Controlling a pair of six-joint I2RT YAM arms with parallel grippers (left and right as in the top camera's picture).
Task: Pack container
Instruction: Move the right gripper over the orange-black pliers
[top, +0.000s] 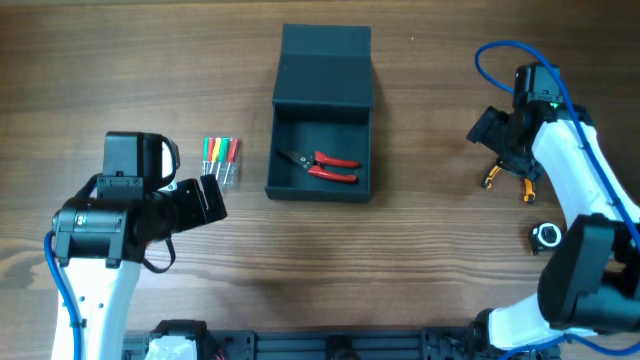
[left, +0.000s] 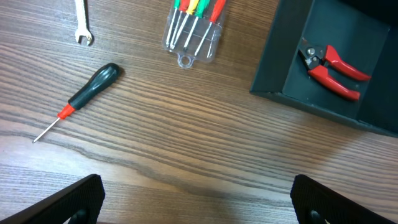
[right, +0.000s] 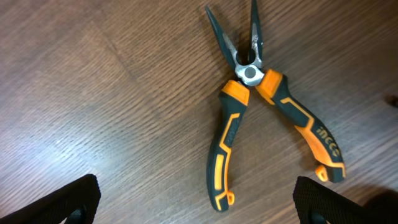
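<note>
On the wooden table (top: 420, 260), the dark teal container (top: 318, 190) sits centred with its flap lid (top: 326, 62) folded back, so I can drop tools straight in; red-handled cutters (top: 325, 166) already lie inside. Both claws are spread wide and empty: my right gripper (right: 196, 205) hangs over the orange-and-black long-nose pliers (right: 249, 73), likely my next pick, my left gripper (left: 199, 205) above the cased screwdriver set (left: 193, 31), a black screwdriver (left: 84, 96) and a small spanner (left: 83, 25). One plier handle seems to read INGCO.
</note>
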